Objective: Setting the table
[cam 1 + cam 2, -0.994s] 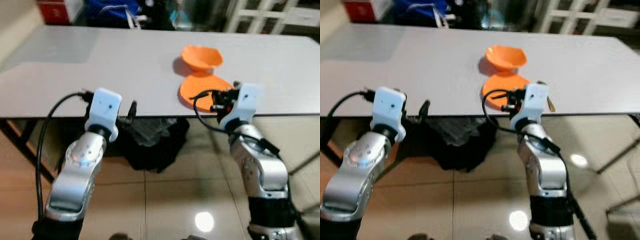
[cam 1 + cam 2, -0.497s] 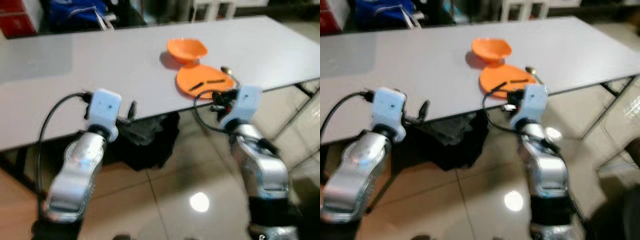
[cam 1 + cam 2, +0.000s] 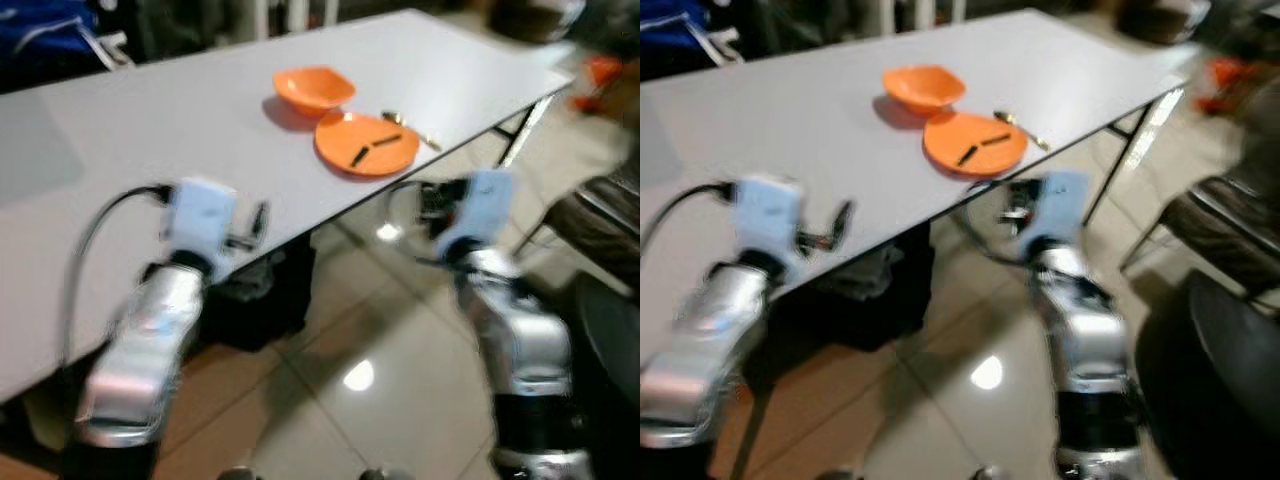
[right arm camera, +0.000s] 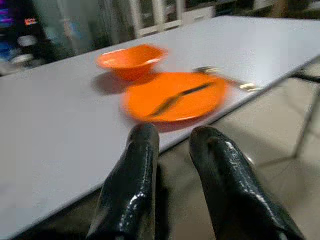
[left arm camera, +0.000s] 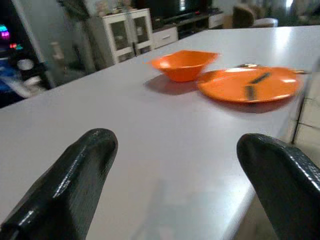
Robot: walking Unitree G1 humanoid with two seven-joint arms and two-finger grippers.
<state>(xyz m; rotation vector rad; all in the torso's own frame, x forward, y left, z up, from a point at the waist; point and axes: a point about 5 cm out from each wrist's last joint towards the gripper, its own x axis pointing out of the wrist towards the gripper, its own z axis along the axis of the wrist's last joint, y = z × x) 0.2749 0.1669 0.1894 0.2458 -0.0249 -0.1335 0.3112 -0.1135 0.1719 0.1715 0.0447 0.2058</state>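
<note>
An orange bowl [image 3: 313, 88] and an orange plate [image 3: 366, 143] sit side by side on the grey table [image 3: 150, 130] near its front edge. Two dark sticks [image 3: 360, 155] lie on the plate, and a golden utensil [image 3: 412, 130] lies just beside its rim. My left gripper [image 5: 175, 170] is open over the table's edge, well left of the plate. My right gripper [image 4: 175, 137] hangs just off the edge below the plate, its fingers [image 4: 142, 150] nearly together with nothing between them. Both eye views are blurred.
A dark bag [image 3: 250, 295] lies under the table on the glossy tiled floor. A table leg [image 3: 515, 135] slants down at the right, and a dark chair [image 3: 600, 220] stands beyond it. White cabinets [image 5: 130, 32] line the far wall.
The camera has swung, so the table now runs diagonally and the chair has come into view. My right gripper has drawn back from the plate's rim. Bowl, plate and utensil stay put.
</note>
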